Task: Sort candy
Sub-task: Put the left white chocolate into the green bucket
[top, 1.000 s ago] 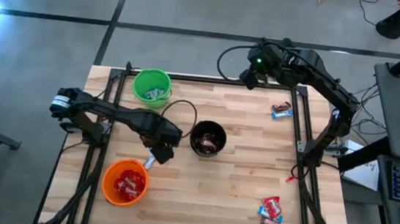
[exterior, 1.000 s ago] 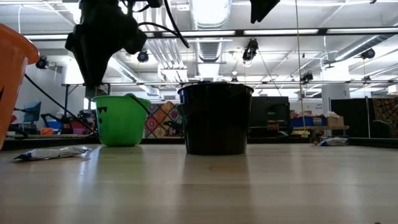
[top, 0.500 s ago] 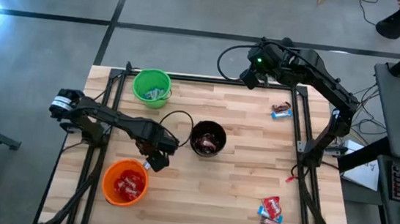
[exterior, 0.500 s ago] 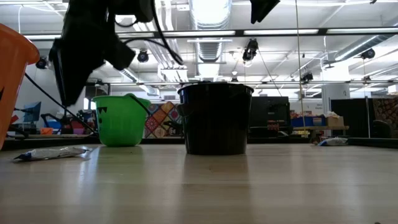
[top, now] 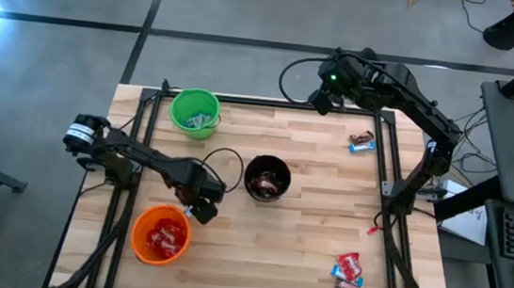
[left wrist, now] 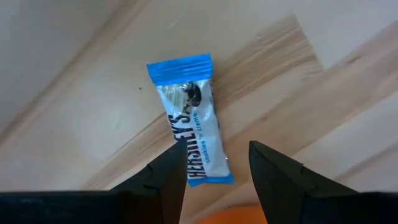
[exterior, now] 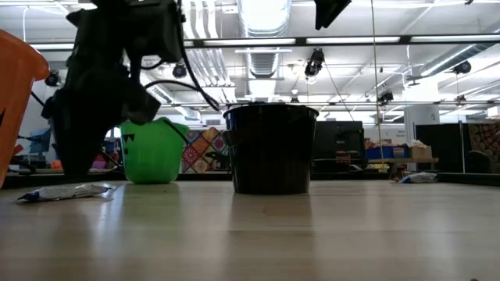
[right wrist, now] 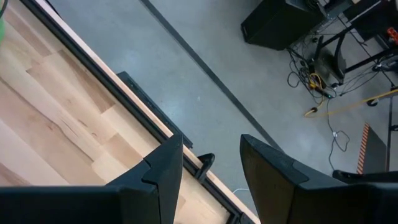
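A blue-and-white candy (left wrist: 193, 127) lies flat on the wooden table (top: 306, 224), between the orange cup (top: 161, 234) and the black cup (top: 267, 178). My left gripper (left wrist: 214, 168) points down just above it, open. One end of the candy lies between the two fingertips and close to one finger (left wrist: 169, 175). The low view shows that candy (exterior: 62, 191) on the table under the dark gripper (exterior: 74, 160). My right gripper (right wrist: 211, 168) waits open, raised over the table's far edge (top: 321, 98).
The green cup (top: 194, 111) stands at the far left. Two loose candies (top: 361, 141) lie at the far right, and red and brown ones (top: 349, 271) at the near right. The orange cup is close beside my left gripper. Bare wood lies in the middle.
My left gripper has come down toward the blue-and-white candy and shifted a little toward the table's near left. The candy has not moved.
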